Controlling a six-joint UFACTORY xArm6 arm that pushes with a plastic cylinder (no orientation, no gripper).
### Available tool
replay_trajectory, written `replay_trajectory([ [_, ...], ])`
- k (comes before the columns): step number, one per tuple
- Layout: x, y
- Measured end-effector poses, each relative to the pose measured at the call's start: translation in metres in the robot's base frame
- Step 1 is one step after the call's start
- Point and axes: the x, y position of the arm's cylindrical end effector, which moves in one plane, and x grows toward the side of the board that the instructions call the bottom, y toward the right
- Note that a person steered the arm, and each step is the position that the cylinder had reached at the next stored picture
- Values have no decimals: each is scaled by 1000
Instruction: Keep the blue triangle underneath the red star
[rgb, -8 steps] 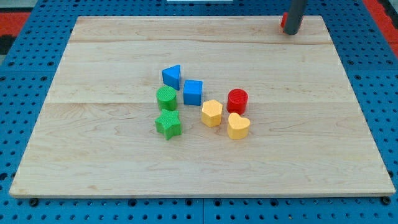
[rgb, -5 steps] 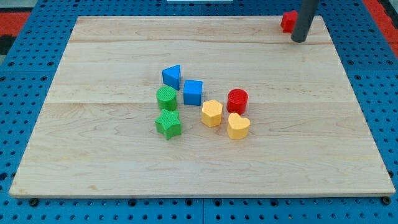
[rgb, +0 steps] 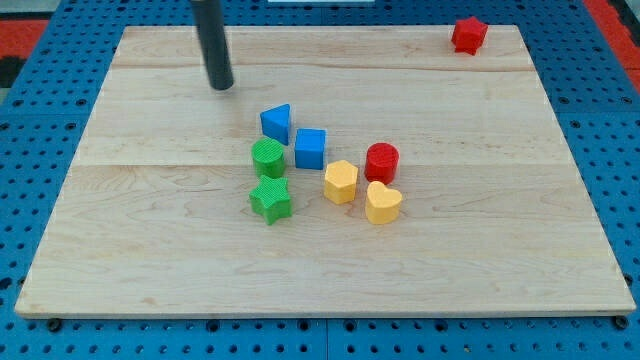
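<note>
The blue triangle (rgb: 277, 123) lies near the board's middle, at the top left of a cluster of blocks. The red star (rgb: 468, 34) sits far off at the board's top right corner. My tip (rgb: 221, 86) rests on the board to the upper left of the blue triangle, a short gap away, touching no block.
Around the blue triangle lie a blue cube (rgb: 310, 149), a green cylinder (rgb: 267, 158), a green star (rgb: 270, 200), a yellow hexagon (rgb: 340, 182), a yellow heart (rgb: 383, 203) and a red cylinder (rgb: 381, 161). The wooden board (rgb: 150, 250) lies on a blue pegboard.
My tip has swept from beside the red star at the top right across to the upper left of the blue triangle. No block has moved.
</note>
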Motion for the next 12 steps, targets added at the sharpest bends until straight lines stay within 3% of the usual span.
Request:
replay_trajectory([
  [2, 73, 12],
  [5, 80, 76],
  [7, 52, 78],
  [9, 44, 130],
  [12, -17, 145],
])
